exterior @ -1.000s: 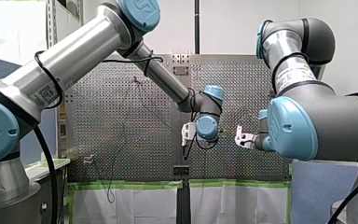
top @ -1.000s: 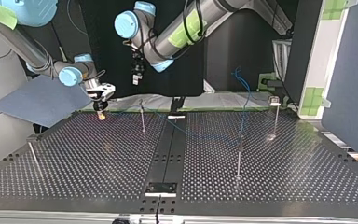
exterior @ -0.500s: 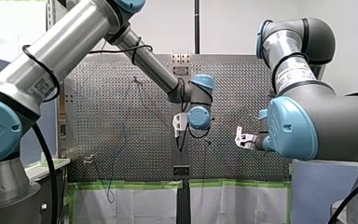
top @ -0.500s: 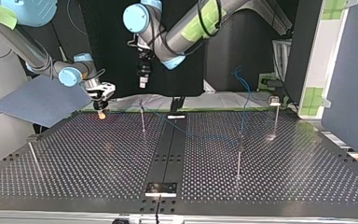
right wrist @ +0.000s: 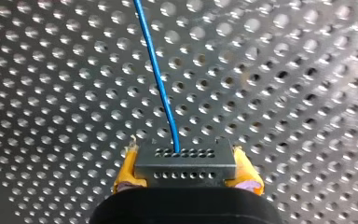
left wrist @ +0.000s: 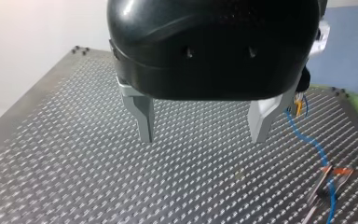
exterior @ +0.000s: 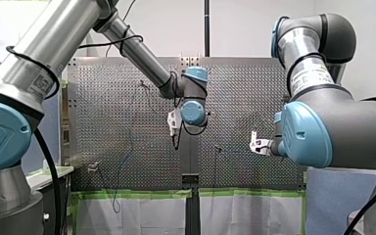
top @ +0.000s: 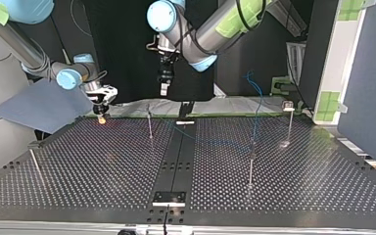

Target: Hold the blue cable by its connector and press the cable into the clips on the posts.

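Silver arms point(exterior: 54, 44) wear blue caps point(exterior: 194, 112), black cables point(exterior: 53, 176).

Blue cable point(right wrist: 154, 65), far end past the table's edge

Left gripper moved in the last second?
Yes. In the top view my left gripper has shifted toward the view's right: it was just left of the thin post, and now hangs right of it, nearer the table's centre seam.

One perforated table point(top: 103, 161) carrying four thin upright posts point(top: 150, 125) point(top: 250, 169) point(top: 289, 122) point(top: 33, 164). One blue cable point(right wrist: 161, 88) with one black connector point(right wrist: 185, 161). Two robot arms, my left arm point(exterior: 137, 54) and my right arm point(exterior: 323, 112), each with one gripper: my left gripper point(left wrist: 203, 137), my right gripper point(top: 100, 110).
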